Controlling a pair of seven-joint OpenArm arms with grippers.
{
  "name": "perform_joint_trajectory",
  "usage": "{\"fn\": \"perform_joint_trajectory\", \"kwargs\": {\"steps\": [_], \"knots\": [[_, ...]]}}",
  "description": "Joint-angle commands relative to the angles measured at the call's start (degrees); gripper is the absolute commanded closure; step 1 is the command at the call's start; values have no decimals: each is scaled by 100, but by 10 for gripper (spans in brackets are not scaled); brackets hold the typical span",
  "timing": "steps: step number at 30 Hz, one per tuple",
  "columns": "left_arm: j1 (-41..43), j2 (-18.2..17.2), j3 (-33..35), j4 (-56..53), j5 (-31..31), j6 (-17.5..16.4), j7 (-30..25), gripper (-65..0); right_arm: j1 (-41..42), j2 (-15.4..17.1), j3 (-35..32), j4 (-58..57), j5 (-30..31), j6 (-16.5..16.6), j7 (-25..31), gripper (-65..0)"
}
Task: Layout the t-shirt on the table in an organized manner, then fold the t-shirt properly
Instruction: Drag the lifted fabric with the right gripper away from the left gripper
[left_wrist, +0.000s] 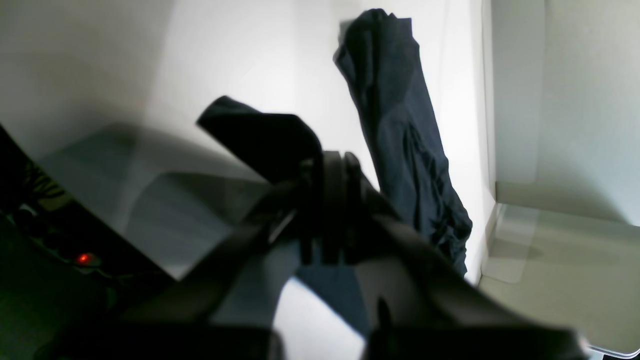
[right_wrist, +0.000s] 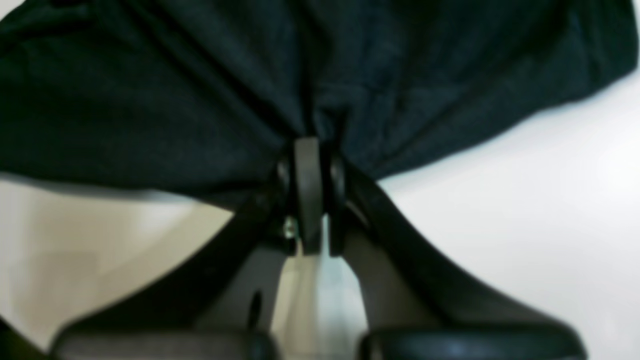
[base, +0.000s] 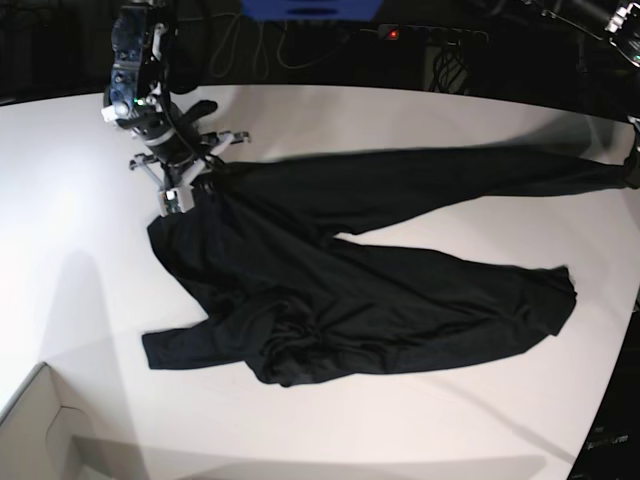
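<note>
The black t-shirt (base: 360, 290) lies crumpled across the white table (base: 400, 120), with one band of cloth pulled taut toward the right edge. At the shirt's upper left corner my right gripper (base: 190, 185) is shut on a fold of it. The right wrist view shows the jaws (right_wrist: 310, 150) pinched together on the t-shirt (right_wrist: 200, 90). My left gripper (left_wrist: 330, 170) is shut on the far end of the stretched band. A flap of the t-shirt (left_wrist: 400, 140) sticks out past its tips. In the base view that arm is barely visible at the right border.
A pale cardboard box corner (base: 40, 430) sits at the table's lower left. Cables and a power strip with a red light (base: 393, 33) lie behind the table's far edge. The table's curved edge runs down the right side, with floor (left_wrist: 565, 150) beyond it.
</note>
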Motion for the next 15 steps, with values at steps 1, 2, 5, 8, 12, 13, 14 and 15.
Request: {"fn": "perform_joint_trajectory", "kwargs": {"steps": [1, 2, 5, 8, 12, 13, 14, 15], "knots": [[-41, -127, -14, 81, -203, 76, -42, -1, -49, 27, 22, 263, 106, 15, 143, 0], [-41, -127, -14, 81, -203, 76, -42, -1, -163, 27, 22, 430, 106, 15, 143, 0], [-32, -127, -14, 81, -203, 76, -42, -1, -498, 27, 30, 843, 106, 15, 143, 0], [-14, -127, -14, 81, -203, 76, -42, -1, -770, 53, 39, 1159, 106, 15, 143, 0], [-14, -127, -14, 72, -203, 76, -42, -1, -999, 141, 39, 1282, 106, 15, 143, 0], [-14, -127, -14, 10, -203, 76, -42, -1, -1043, 141, 39, 1282, 106, 15, 143, 0], [-32, -127, -14, -104, -203, 76, -42, -1, -1069, 141, 48, 1274, 106, 15, 143, 0], [-32, -127, -14, -271, -203, 76, -42, -1, -1113, 141, 101, 1274, 106, 15, 143, 0]]}}
